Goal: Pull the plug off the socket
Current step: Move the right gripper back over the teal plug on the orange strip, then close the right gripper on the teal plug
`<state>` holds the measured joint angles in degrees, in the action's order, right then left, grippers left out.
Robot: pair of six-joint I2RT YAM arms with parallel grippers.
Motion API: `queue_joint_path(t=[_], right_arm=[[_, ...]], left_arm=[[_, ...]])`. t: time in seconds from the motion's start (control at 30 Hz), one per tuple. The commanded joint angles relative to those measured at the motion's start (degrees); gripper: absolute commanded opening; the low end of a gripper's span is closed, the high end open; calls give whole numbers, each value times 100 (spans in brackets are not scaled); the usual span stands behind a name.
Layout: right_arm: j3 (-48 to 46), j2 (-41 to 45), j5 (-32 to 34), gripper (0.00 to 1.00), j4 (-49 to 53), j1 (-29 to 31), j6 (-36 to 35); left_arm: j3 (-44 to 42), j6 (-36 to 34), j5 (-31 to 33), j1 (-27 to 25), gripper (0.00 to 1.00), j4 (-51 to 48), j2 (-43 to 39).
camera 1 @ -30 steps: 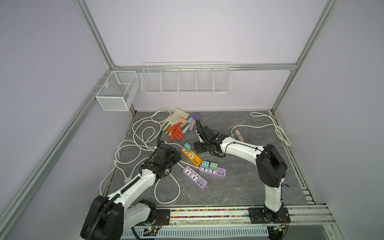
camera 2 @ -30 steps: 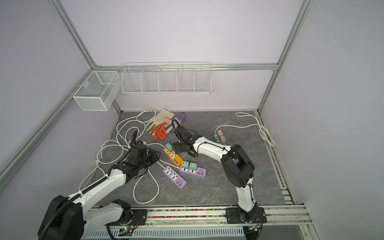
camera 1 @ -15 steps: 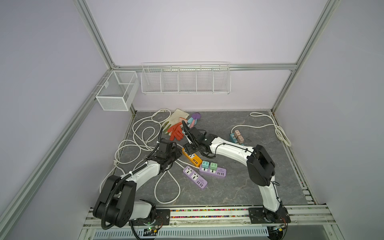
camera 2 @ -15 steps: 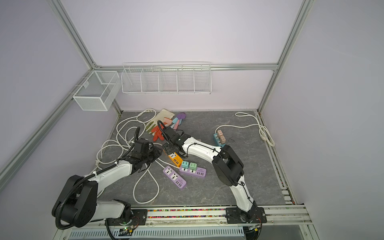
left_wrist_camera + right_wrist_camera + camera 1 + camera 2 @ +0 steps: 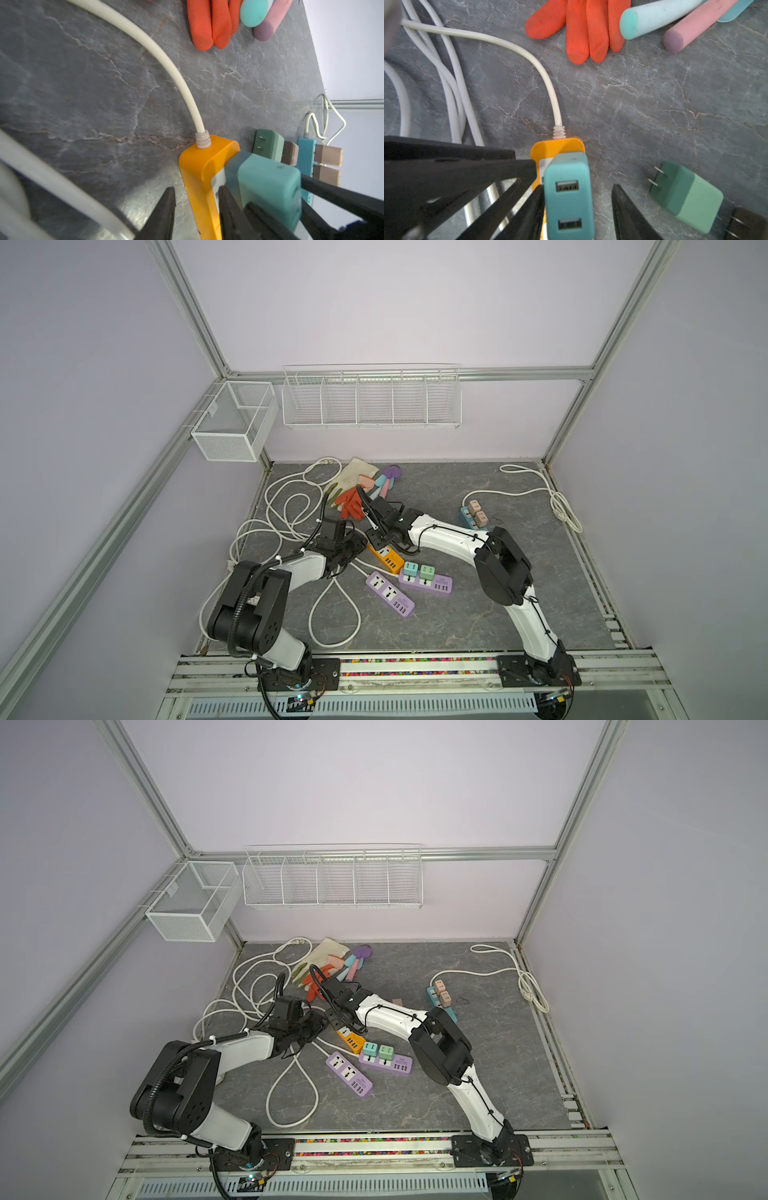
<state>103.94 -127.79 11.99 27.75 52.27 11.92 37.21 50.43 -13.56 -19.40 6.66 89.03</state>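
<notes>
Left gripper point(image 5: 197, 192), slightly parted, is straddling the orange strip point(image 5: 199, 162) to steady it. Right gripper point(image 5: 576, 188), parted, is flanking the teal plug point(image 5: 569, 199).

The grey marbled tabletop point(image 5: 478, 614) bears an orange power strip point(image 5: 388, 558), two purple power strips point(image 5: 390, 594), a blue power strip point(image 5: 465, 515), loops of white cable point(image 5: 286, 497), a loose green plug point(image 5: 685, 196) and an orange glove point(image 5: 351, 504) (a beige glove point(image 5: 357, 472) just beside it).

we see both arms meet at the orange power strip point(image 5: 388, 560): the left gripper point(image 5: 353, 549) is beside its far end and the right gripper point(image 5: 377, 537) low over that end. a bare purple strip point(image 5: 390, 594) lies nearer us, with white cords point(image 5: 286, 506) looped on the left.
</notes>
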Motion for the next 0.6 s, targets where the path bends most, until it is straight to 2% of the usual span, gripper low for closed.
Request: queue_joint_path(t=[0.0,0.3,0.57], right_arm=[[162,-187,-53,50,48,-48,-154],[224,-320,-214,43,90,-57,-197],[232,-412,-299,37,94,-56,-218]], left_arm=[[135,-14,-132,24,37,237,123],[79,-26,-266,24,34,328,356],[-77,-33,-105,24,33,244,431]])
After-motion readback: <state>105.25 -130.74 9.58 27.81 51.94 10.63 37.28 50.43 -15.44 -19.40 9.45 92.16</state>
